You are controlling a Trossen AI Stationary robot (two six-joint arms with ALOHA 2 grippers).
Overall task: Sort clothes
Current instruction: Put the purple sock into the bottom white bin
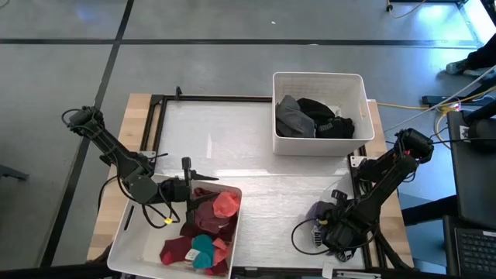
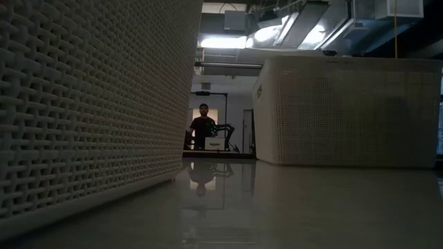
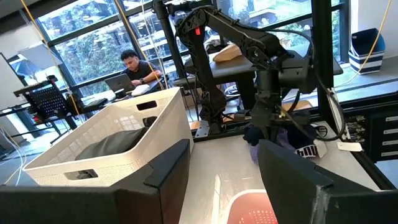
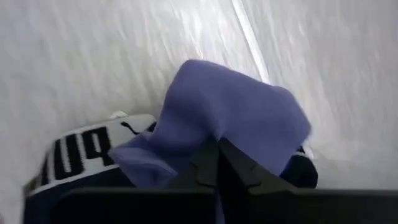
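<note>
A purple garment point(image 4: 230, 106) lies bunched on the table near its right near corner point(image 1: 318, 211), partly over a black-and-white lettered garment point(image 4: 87, 152). My right gripper point(image 4: 217, 155) point(image 1: 324, 225) is shut on the purple garment. My left gripper point(image 3: 221, 168) point(image 1: 195, 186) is open and empty, just above the far end of the near-left white bin point(image 1: 132, 232). That bin holds red, maroon, pink and teal clothes point(image 1: 209, 229). The far white bin point(image 1: 318, 76) holds grey and black clothes point(image 1: 310, 118). My right gripper pinches a raised fold of the purple garment point(image 4: 214, 134) between its two shut fingers, coming from above and slanting down. The garment bunches up around the fingertips. Its lower part rests on the black-and-white garment and the table.
A black frame point(image 1: 155, 116) runs along the table's left and far sides. Bare table point(image 1: 232, 139) lies between the two bins. In the low view both bin walls point(image 2: 83, 104) point(image 2: 346, 111) flank the middle. A person point(image 3: 134, 68) sits beyond the table.
</note>
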